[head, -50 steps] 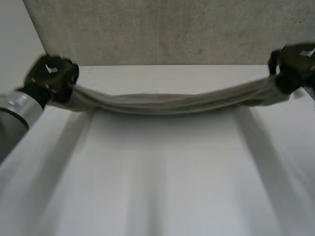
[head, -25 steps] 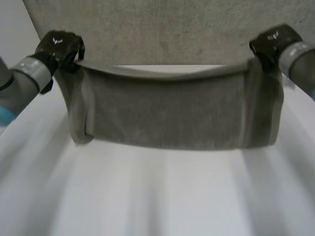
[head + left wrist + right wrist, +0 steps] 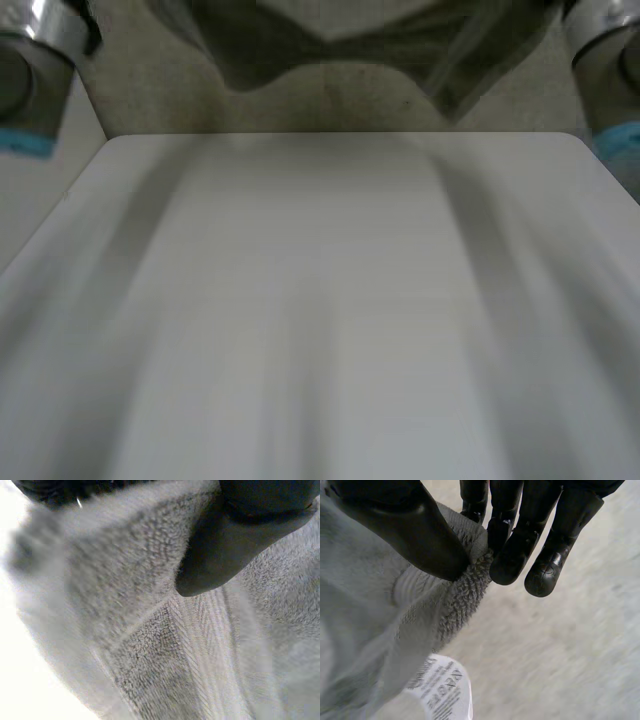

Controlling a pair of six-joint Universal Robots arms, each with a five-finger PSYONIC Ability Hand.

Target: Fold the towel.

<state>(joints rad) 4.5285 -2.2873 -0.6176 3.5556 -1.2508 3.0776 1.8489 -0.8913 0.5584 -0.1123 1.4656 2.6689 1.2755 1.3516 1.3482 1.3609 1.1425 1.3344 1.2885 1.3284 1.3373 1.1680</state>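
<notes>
The grey towel (image 3: 340,35) hangs high above the table, stretched between my two arms, and its lower edge sags in uneven waves. In the left wrist view my left hand (image 3: 220,550) is shut on the towel (image 3: 150,645), thumb pressed into the pile near one upper corner. In the right wrist view my right hand (image 3: 415,530) pinches the other upper corner of the towel (image 3: 455,600) between thumb and fingertips (image 3: 507,562). A white care label (image 3: 445,692) dangles below that corner.
The white table (image 3: 320,300) lies below the hanging towel. A grey concrete wall (image 3: 330,100) stands behind its far edge. My left arm (image 3: 35,70) and right arm (image 3: 610,70) reach up at either side.
Both arms have risen and carried the towel up off the table. It first hung low over the table, and now only its lower edge is seen from the head.
</notes>
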